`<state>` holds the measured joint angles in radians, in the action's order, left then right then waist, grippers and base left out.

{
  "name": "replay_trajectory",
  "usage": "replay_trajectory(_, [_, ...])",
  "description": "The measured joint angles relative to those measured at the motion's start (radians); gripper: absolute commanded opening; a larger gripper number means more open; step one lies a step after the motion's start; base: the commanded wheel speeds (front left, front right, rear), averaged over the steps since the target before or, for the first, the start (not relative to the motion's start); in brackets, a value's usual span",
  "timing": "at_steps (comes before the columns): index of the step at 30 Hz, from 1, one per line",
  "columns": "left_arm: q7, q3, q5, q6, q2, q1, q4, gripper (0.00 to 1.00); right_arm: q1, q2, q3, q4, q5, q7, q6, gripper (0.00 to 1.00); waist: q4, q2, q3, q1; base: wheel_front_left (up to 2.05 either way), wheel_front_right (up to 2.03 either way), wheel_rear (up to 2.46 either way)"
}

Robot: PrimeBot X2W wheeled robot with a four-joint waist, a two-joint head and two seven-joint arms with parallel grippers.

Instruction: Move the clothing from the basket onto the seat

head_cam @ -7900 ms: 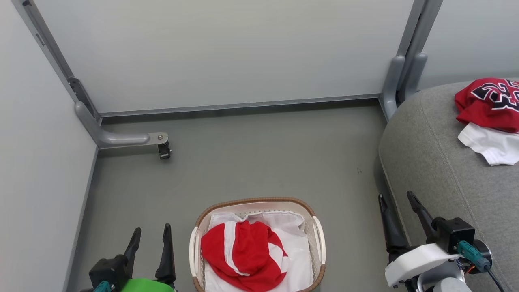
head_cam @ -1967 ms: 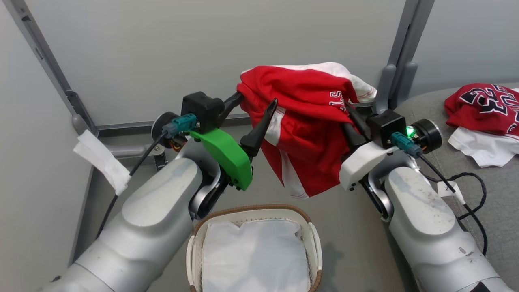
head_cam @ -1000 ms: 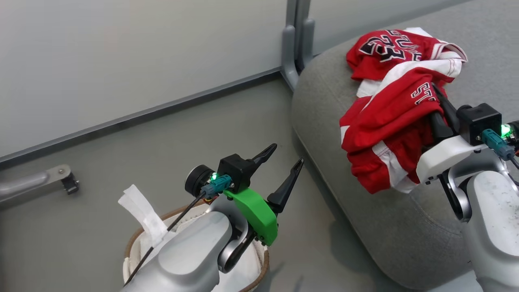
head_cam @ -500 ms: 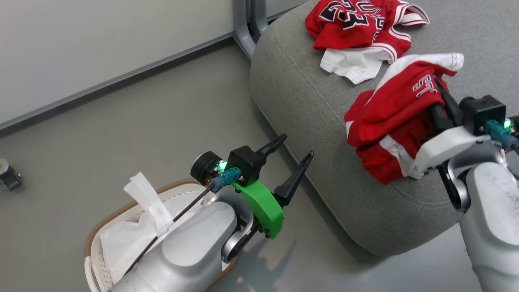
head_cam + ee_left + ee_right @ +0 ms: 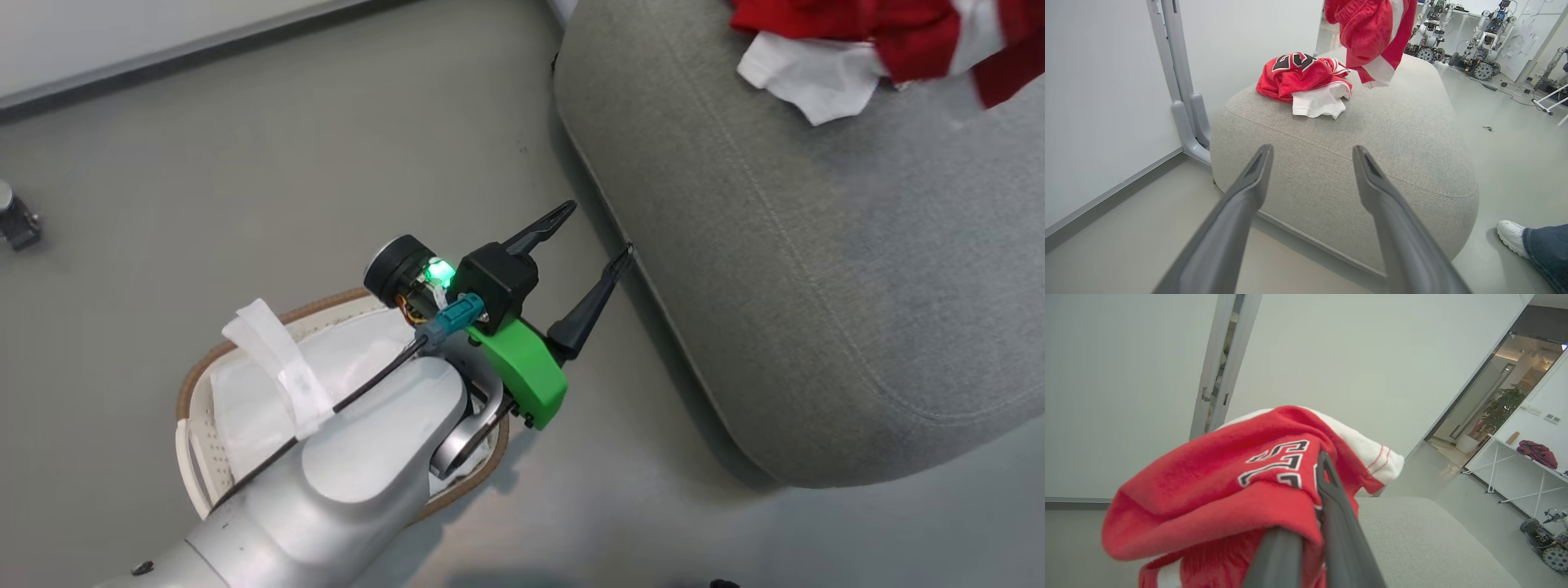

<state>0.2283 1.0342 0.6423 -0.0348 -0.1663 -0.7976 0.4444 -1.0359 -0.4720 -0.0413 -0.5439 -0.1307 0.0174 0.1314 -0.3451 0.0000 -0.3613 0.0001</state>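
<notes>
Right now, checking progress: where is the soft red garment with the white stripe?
In the left wrist view the red garment hangs above the grey fabric seat, right of the crumpled red jersey, clamped in the right gripper.

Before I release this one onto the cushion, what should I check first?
1. Right fingers shut on the red garment: ok.
2. Garment hanging above the seat, not touching it: ok.
3. Bare cushion beside the jersey to land on: ok.
4. Left fingers open and empty: ok.
5. Basket emptied of clothing: cannot tell, the left forearm covers part.
</notes>
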Motion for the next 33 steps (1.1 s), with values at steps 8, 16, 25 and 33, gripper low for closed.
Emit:
replay_trajectory(8, [-0.007, 0.011, -0.048, 0.035, -0.013, -0.041, -0.118, 1.00, -0.154, -0.175, 0.098, -0.149, 0.062, -0.007, 0.000, 0.00, 0.121, 0.0000, -0.095, 0.0001, 0.00, 0.00, 0.00])
replay_trajectory(16, [-0.018, 0.014, -0.068, 0.060, -0.039, -0.052, -0.191, 1.00, -0.128, -0.168, 0.254, -0.305, 0.156, 0.040, 0.000, 0.01, 0.231, 0.0000, -0.191, 0.0001, 0.00, 0.00, 0.00])
replay_trajectory(25, [-0.039, 0.017, -0.072, 0.074, -0.069, -0.052, -0.217, 1.00, -0.080, -0.069, 0.285, -0.434, 0.212, 0.102, 0.000, 1.00, 0.265, 0.0000, -0.268, 0.0002, 0.00, 0.00, 0.00])
replay_trajectory(33, [-0.043, 0.008, -0.053, 0.085, -0.092, -0.043, -0.217, 1.00, -0.038, -0.034, 0.189, -0.445, 0.154, 0.177, 0.000, 1.00, 0.216, 0.0000, -0.250, 0.0001, 0.00, 0.00, 0.00])
